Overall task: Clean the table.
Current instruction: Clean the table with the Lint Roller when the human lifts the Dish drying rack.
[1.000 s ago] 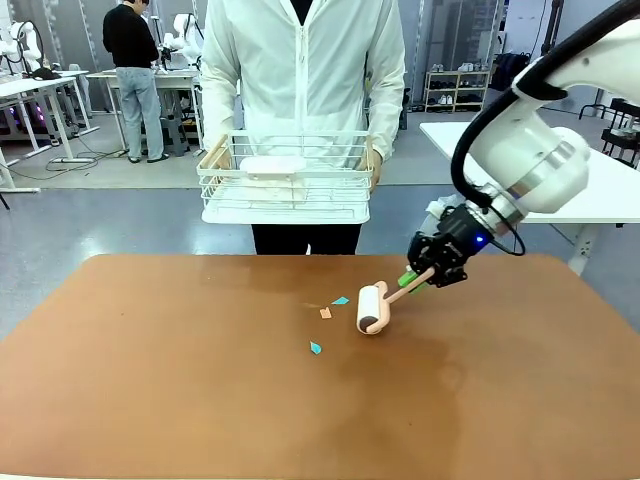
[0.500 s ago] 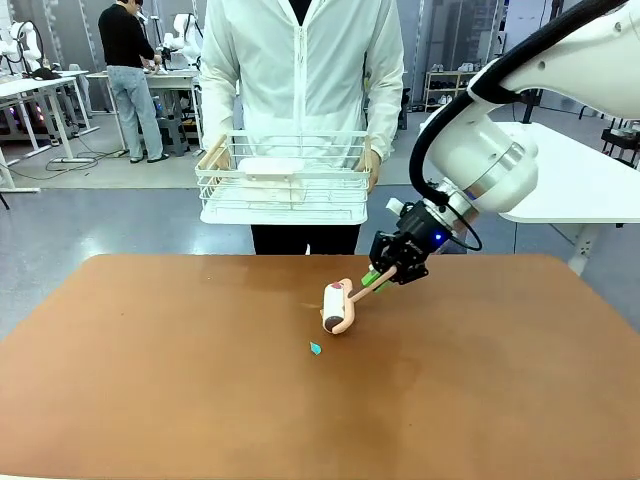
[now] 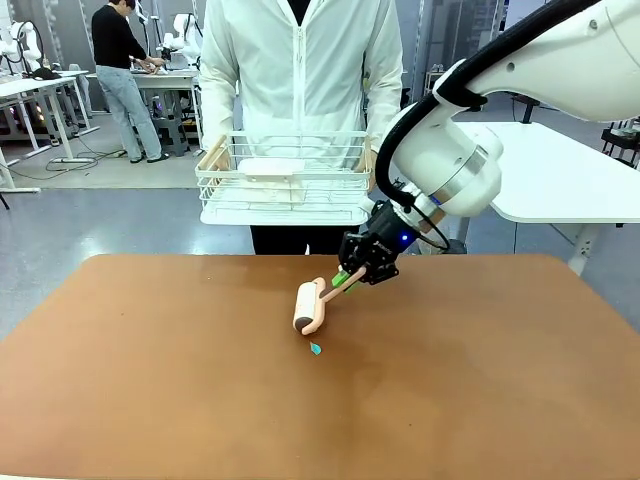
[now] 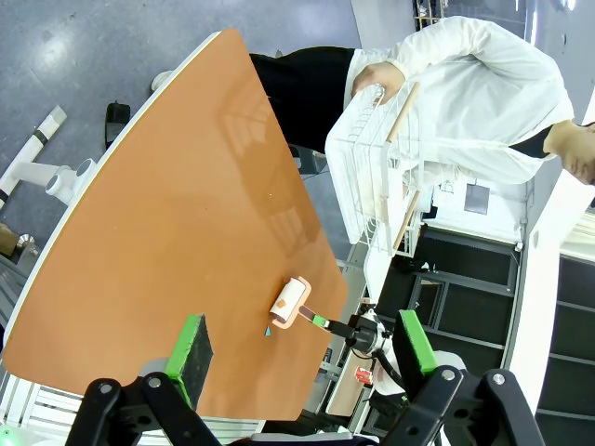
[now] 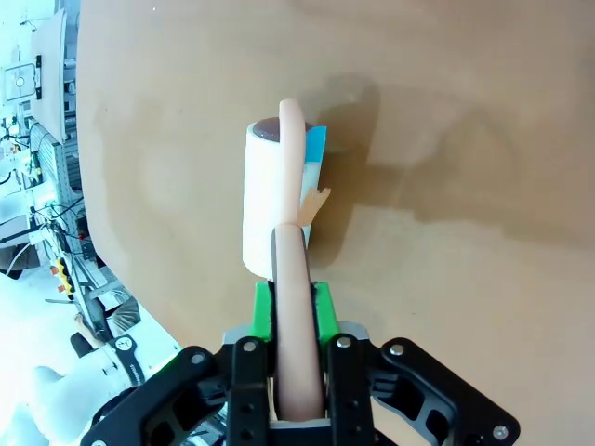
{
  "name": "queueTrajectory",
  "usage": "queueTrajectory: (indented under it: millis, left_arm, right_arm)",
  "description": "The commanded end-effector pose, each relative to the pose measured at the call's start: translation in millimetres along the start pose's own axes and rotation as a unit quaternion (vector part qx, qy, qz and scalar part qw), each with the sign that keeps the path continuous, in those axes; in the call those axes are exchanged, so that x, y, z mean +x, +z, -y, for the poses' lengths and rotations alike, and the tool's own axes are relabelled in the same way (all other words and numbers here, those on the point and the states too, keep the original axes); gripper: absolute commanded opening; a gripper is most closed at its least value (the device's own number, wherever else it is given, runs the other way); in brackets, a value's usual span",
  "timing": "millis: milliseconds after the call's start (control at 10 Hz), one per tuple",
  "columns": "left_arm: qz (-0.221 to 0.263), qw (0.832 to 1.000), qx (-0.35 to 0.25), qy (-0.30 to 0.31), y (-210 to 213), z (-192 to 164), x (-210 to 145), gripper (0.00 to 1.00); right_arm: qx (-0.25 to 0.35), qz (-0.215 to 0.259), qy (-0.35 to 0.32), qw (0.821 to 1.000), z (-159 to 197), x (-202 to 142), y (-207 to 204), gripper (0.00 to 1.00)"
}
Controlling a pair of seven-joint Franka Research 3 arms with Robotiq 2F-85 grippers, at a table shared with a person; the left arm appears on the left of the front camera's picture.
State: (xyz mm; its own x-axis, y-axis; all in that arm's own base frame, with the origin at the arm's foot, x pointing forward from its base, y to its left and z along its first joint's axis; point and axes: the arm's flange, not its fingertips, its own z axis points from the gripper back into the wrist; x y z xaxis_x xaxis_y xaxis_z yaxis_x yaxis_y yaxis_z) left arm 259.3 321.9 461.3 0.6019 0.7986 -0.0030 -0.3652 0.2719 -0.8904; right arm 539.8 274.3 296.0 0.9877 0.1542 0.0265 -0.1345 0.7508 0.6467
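Left gripper (image 4: pixel 305 342) jaws apart above counter (image 4: pixel 186 214). Lint roller (image 4: pixel 291 302) on counter at 6 o'clock. Wire basket (image 4: pixel 372 177), held by person, at 12 o'clock.

Grey floor (image 3: pixel 90 220); white tables (image 3: pixel 570 180) at both sides, a shelf (image 3: pixel 455 88) at the back, a person (image 3: pixel 117 65) standing by one

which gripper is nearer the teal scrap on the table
Right. The right gripper holds the lint roller just beyond the scrap; the left gripper hangs open, well off from it.
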Motion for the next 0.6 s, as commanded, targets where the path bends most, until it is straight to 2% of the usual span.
queueTrajectory:
  millis: [0, 500]
  left_arm:
    - [-0.001, 1.0, -0.012, -0.007, 3, -1, 2, 1.0]
    - [-0.001, 1.0, -0.012, -0.007, 3, -1, 2, 1.0]
  right_arm:
    - [-0.013, -0.086, -0.023, 0.996, 17, -26, -57, 0.21]
    - [-0.02, -0.074, -0.027, 0.997, -8, -25, -42, 0.21]
